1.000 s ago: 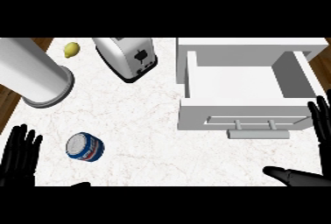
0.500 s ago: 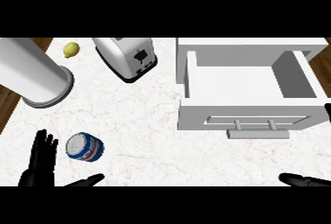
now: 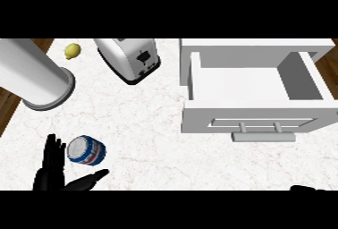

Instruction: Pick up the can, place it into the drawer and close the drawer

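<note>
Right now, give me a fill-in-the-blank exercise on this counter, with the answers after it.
1. The drawer stands ____, with nothing inside it.
2. The can lies on the counter just to the ____ of the left hand.
3. The small yellow fruit near the toaster is a ____.
4. The left hand's fingers are ____, not curled round the can.

Missing words: open; right; lemon; straight

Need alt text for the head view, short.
The robot's open left hand sits just left of a blue-and-white can lying on a white marble counter, not yet gripping it. An open white drawer waits at the right; a toaster, lemon and grey cylinder stand behind.
</note>
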Motion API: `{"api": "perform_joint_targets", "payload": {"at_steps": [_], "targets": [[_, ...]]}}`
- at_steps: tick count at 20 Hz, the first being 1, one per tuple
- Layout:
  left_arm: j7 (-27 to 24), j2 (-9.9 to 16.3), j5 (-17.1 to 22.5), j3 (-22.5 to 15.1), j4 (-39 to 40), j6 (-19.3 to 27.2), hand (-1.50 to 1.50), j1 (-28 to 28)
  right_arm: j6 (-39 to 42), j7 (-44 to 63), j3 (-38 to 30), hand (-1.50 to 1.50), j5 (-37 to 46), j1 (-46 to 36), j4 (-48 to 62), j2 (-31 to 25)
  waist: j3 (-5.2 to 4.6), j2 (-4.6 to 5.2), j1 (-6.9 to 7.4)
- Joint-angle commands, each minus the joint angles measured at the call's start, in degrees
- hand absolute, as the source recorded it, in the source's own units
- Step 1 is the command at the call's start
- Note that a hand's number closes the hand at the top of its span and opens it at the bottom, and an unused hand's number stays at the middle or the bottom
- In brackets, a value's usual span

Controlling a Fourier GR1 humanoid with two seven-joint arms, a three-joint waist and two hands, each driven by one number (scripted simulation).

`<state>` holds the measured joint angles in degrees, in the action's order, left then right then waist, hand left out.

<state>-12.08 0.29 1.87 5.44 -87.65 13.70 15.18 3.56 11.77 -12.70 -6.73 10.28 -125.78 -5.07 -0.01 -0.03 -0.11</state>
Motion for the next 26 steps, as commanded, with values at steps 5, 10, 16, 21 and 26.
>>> {"api": "perform_joint_targets", "payload": {"at_steps": [5, 10, 16, 21, 26], "targets": [[-4.7, 3.7, 3.9, 5.3, 10.6, -4.7, -1.5, -4.1, 1.0, 3.0, -3.5, -1.5, -2.6, -1.2, -1.8, -1.1, 0.0, 0.0, 0.01], [-6.7, 2.6, 4.4, 5.8, 17.1, -2.4, -1.5, -7.9, 1.9, 2.3, -1.2, -1.5, 0.2, 2.3, -4.6, 1.5, 0.0, -0.01, -0.06], [-11.1, 4.9, 6.4, 8.9, 25.2, -4.1, -1.5, -11.7, 1.8, 8.2, -3.7, -1.5, -1.9, -2.8, -4.5, -1.6, 0.0, 0.01, 0.04], [-18.2, 6.5, 7.8, 10.6, 34.9, -7.7, -1.5, -15.1, 4.8, 0.2, -7.3, -1.5, -3.8, -0.6, 0.6, -1.0, 0.01, 0.01, -0.07], [-19.2, 3.8, 5.2, 7.7, 40.1, -4.2, -1.5, -22.3, 1.9, 0.1, 0.3, -1.5, 5.5, -1.1, -0.2, 3.4, 0.0, 0.05, -0.07]]}}
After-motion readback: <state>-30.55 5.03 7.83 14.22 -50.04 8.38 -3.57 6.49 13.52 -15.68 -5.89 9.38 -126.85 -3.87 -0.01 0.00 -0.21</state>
